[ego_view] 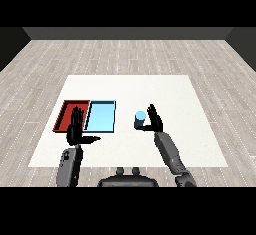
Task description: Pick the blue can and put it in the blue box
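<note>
Right hand (154,120) open, fingers straight, just right of the upright blue can (140,118) to line up a grasp, not yet curled round it; blue tray (100,116) lies further to that hand's left, beside the red tray (70,114); left hand (76,129) open, idle over the red one.

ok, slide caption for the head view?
Right hand open beside upright blue can; blue tray holds nothing.

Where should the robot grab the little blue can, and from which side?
Best round its middle, from the right side. The blue can stands upright on the white table, so its round side wall suits curling fingers. The right hand is open just beside it on that side, while the light blue tray lies to its left.
</note>
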Controlling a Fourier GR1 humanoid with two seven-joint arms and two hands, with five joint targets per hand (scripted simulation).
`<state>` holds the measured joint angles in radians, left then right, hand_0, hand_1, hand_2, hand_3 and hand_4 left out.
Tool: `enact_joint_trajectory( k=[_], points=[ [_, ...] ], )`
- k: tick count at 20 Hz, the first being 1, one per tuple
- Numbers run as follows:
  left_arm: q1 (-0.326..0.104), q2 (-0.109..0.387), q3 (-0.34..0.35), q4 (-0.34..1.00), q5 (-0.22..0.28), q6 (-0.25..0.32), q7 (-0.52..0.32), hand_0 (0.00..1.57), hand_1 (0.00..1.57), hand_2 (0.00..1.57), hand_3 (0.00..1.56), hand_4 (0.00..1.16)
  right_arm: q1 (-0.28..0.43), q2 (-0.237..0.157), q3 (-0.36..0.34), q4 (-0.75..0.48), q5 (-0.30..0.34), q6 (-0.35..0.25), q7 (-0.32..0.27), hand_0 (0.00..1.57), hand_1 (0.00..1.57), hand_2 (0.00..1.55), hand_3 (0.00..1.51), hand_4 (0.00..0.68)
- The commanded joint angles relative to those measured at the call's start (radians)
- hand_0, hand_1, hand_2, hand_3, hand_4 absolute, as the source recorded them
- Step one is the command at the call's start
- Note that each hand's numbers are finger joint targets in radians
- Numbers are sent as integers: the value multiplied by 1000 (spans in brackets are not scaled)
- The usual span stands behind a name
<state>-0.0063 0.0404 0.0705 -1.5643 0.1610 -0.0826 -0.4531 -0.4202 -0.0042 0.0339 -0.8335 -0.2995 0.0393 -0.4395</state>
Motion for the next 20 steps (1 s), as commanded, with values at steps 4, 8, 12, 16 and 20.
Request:
enact_joint_trajectory(
  k=[4, 8, 12, 16, 20],
  points=[
    [25, -25, -30, -55, -27, 34, 11, 0, 0, 0, 0, 0, -164, 4, 96, 192, -109, -93, -70, 0, 0, 0, 0, 0],
    [14, -21, -27, -22, -18, 14, 1, 0, 0, 0, 0, 0, -93, 4, 84, 96, -82, -32, -9, 0, 0, 0, 0, 0],
    [-3, 50, 59, 53, 27, -46, -34, 0, 0, 0, 0, 0, -106, 4, 48, 139, -67, -23, -35, 0, 0, 0, 0, 0],
    [2, 3, 13, -39, 10, 10, 25, 0, 0, 0, 0, 0, -165, 4, 153, 259, -149, -51, -115, 0, 0, 0, 0, 0],
    [12, 8, 1, -51, -3, 6, 39, 0, 0, 0, 0, 0, -191, 4, 228, 325, -204, -67, -170, 0, 0, 0, 0, 0]
  ],
)
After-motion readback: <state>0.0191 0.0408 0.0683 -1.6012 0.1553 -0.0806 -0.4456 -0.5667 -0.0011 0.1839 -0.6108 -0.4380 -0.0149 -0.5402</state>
